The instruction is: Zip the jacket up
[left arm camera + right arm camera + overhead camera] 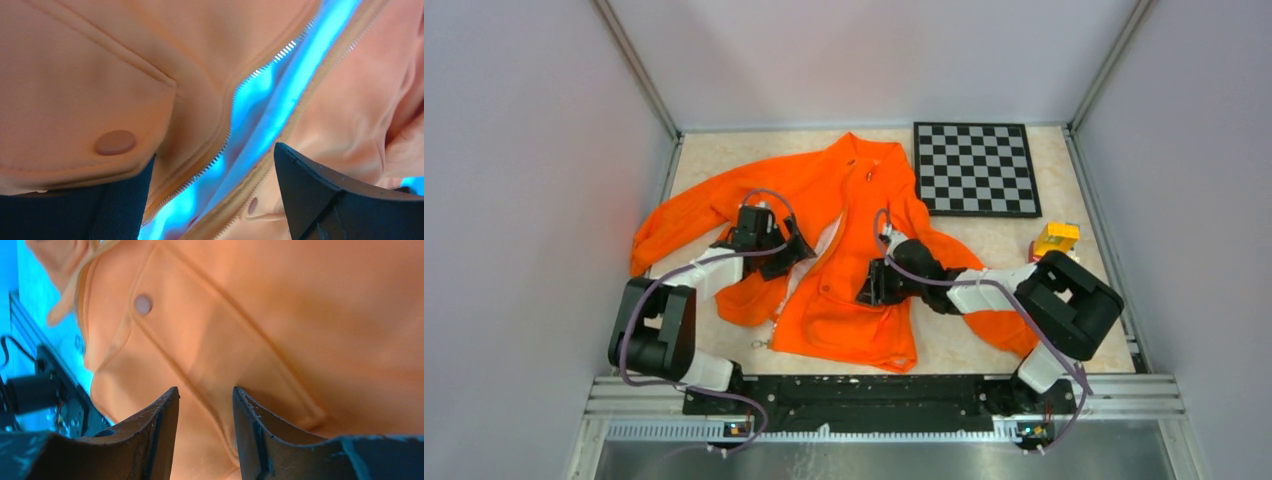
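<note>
Low over the unzipped front, the left end effector [214, 155] hangs with its jaws spread wide, straddling the two unjoined rows of zipper teeth [260, 70]. The right end effector [205, 390] sits on a flap pocket [210, 355], fingers a narrow gap apart; I cannot tell whether cloth is pinched. Both are over the large bright orange fabric jacket [844, 300], which lies spread across the beige surface [1004, 238], collar beside a black-and-white chessboard [975, 168].

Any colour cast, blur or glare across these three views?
Top external: even light, sharp, soft shadows, jacket vivid orange. Left wrist: jacket washed out to peach, the gap between the zipper teeth glowing blue. Right wrist: fabric soft and slightly blurred, blue cast at the left edge.
</note>
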Controlling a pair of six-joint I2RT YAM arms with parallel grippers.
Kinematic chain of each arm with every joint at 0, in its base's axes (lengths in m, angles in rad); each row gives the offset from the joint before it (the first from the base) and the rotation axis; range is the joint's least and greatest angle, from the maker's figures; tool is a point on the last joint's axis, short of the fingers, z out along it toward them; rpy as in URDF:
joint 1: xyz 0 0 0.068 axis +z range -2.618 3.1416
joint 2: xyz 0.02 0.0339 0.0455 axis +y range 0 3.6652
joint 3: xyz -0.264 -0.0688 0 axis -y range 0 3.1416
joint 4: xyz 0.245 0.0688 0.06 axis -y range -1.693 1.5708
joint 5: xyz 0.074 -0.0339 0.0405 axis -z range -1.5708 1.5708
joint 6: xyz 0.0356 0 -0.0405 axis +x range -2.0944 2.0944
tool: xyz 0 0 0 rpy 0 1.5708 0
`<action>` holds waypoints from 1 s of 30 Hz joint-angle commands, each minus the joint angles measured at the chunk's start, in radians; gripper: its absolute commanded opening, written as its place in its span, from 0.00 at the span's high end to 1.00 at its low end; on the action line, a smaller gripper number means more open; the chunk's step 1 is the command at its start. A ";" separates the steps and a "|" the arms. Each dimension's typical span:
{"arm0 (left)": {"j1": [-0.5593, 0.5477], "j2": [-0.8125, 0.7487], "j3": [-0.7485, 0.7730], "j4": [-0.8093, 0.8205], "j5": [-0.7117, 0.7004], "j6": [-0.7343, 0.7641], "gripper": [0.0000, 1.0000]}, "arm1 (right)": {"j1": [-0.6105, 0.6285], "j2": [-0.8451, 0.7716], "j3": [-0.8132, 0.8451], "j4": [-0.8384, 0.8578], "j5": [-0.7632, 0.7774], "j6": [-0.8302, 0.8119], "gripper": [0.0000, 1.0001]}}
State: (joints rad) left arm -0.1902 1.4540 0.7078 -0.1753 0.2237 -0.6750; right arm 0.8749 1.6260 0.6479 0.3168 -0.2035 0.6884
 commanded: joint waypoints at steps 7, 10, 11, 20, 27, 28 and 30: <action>-0.229 0.034 0.056 0.057 -0.070 -0.132 0.05 | -0.238 -0.082 0.047 -0.155 0.082 -0.115 0.55; -0.225 -0.044 0.087 -0.028 -0.191 -0.087 0.01 | -0.238 -0.144 0.071 -0.196 0.087 -0.156 0.53; -0.224 -0.083 0.090 -0.052 -0.229 -0.072 0.01 | -0.237 -0.164 0.068 -0.198 0.082 -0.161 0.52; -0.203 -0.421 0.165 -0.221 -0.413 0.147 0.01 | -0.075 -0.289 0.117 -0.259 0.227 -0.092 0.35; -0.201 -0.639 0.203 -0.246 -0.428 0.275 0.01 | 0.063 -0.173 0.099 0.195 0.056 0.168 0.27; -0.202 -0.667 0.199 -0.238 -0.428 0.295 0.01 | 0.064 -0.113 0.094 0.289 0.021 0.212 0.27; -0.202 -0.729 0.184 -0.219 -0.422 0.328 0.01 | 0.065 -0.020 0.123 0.381 -0.019 0.278 0.31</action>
State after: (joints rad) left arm -0.3950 0.8112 0.8818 -0.3988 -0.1814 -0.4553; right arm 0.9356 1.4590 0.7425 0.3798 -0.1150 0.7799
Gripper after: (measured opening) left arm 0.987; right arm 0.718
